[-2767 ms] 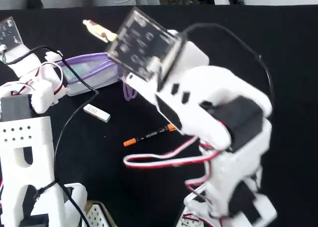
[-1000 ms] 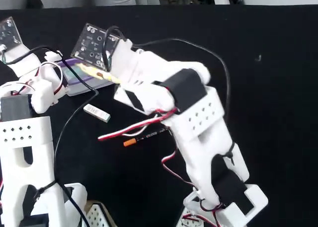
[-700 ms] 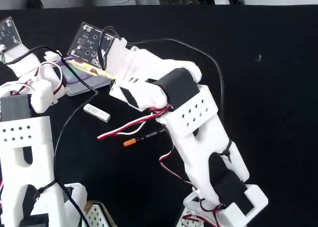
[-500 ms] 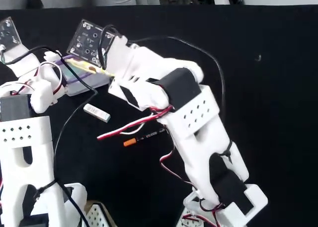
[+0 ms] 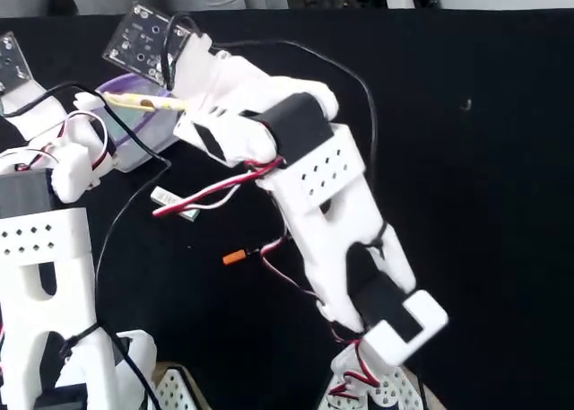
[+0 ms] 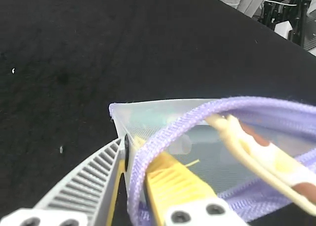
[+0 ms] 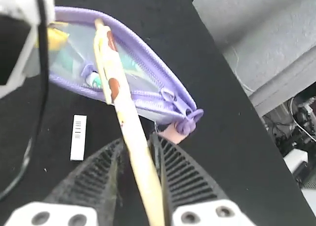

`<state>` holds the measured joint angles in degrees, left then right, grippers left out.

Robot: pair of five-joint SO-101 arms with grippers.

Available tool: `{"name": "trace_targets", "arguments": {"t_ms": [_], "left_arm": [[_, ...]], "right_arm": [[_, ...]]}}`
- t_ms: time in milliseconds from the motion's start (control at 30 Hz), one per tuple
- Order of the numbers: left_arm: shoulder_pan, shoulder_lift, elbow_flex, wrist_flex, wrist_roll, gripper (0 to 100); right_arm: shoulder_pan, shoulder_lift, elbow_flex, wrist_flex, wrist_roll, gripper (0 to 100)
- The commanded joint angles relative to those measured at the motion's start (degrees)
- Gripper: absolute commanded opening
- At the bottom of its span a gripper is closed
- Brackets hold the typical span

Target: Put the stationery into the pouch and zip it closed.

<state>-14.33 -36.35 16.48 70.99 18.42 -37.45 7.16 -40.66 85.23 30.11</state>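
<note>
The clear pouch (image 5: 136, 139) with a purple zipper edge lies open at the far left of the table. My left gripper (image 6: 134, 149) is shut on the pouch (image 6: 207, 137) at its rim, and several items lie inside it. My right gripper (image 7: 137, 139) is shut on a cream pen (image 7: 118, 97) with brown spots. The pen (image 5: 148, 104) slants across the open mouth of the pouch (image 7: 123, 72), its tip at the far rim. The pen (image 6: 256, 154) crosses the purple edge. A white eraser (image 7: 78, 136) and an orange-capped black pen (image 5: 235, 257) lie on the table.
The zipper pulls (image 7: 182, 107) sit at the pouch's near end, beside a small pink piece (image 7: 170, 132). Red and white cables (image 5: 206, 193) from the right arm hang over the eraser (image 5: 166, 197). The black table (image 5: 466, 159) is bare to the right.
The right arm has swung left and down with the spotted pen, and now holds it over the pouch's open mouth. The left arm still holds the pouch's rim.
</note>
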Motion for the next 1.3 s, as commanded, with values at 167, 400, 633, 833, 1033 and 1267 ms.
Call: {"name": "trace_targets", "arguments": {"t_ms": [167,400,633,833,1033,1267], "left_arm": [[0.31,-3.43,2.77,-1.32,-0.18,3],[1.19,-13.10,6.29,-1.32,-0.18,3],[4.88,-15.82,7.96,-2.02,-2.37,3],[4.70,-11.60,7.87,-2.46,-2.46,3],[4.62,-6.59,6.37,-2.37,-2.55,3],[1.36,-4.57,5.67,-2.55,-2.64,3]], "right_arm": [[-0.62,4.44,-5.41,-2.20,-0.79,1.5],[-0.62,1.01,-5.14,-2.90,-5.71,2.9],[-1.85,0.22,-4.79,-1.58,-5.54,26.2],[-0.53,-1.01,-6.90,-0.62,-4.84,27.6],[2.99,-5.49,-6.73,-0.44,-4.57,27.6],[8.44,-12.44,-6.81,3.69,-4.40,27.6]]}}
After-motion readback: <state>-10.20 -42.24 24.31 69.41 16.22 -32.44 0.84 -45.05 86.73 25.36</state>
